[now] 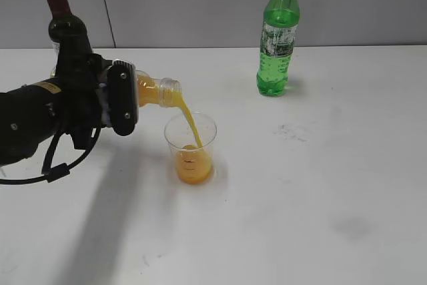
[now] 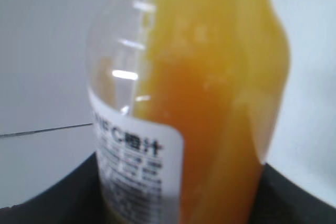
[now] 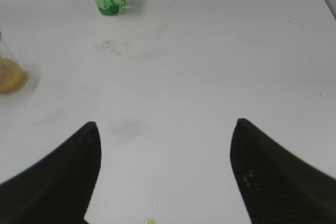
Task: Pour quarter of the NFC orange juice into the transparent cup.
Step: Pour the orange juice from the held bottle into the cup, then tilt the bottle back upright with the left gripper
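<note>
The juice bottle was clear glossy plastic with a paper-like label. The cup was clear, thin plastic. The table looked matt white, smudged. The right gripper fingers looked matt black.

Small clear plastic bottle of orange juice lies tipped between the left gripper's jaws, its neck beyond them, above the clear plastic tumbler standing below. Dark glass wine bottle stands behind the jaws; tall green plastic soda bottle well apart, to their right.
</note>
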